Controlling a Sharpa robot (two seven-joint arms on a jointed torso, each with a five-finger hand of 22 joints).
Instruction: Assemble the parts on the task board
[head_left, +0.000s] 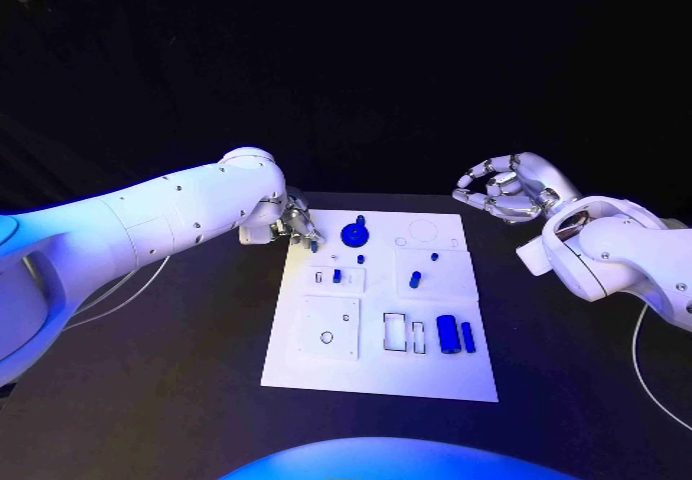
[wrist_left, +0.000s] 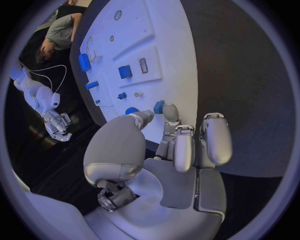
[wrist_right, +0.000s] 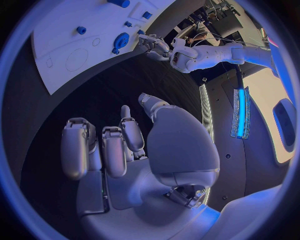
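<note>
The white task board (head_left: 378, 372) lies in the middle of the black table. On it are a blue gear (head_left: 355, 235), small blue pegs (head_left: 338, 275) (head_left: 415, 279) and two blue cylinders (head_left: 447, 333) near its right edge. My left hand (head_left: 296, 225) hovers at the board's far left corner. In the left wrist view its thumb and a finger (wrist_left: 170, 112) are open by a small blue part (wrist_left: 159, 106) on the board (wrist_left: 169, 60). My right hand (head_left: 505, 190) hangs raised beyond the far right corner, fingers curled in toward the thumb, holding nothing.
Bare dark table (head_left: 188, 380) lies on both sides of the board. A thin white cable (head_left: 116, 290) runs under the left arm, and another (head_left: 642, 380) trails at the right edge. Empty recesses (head_left: 329, 335) mark the board's near half.
</note>
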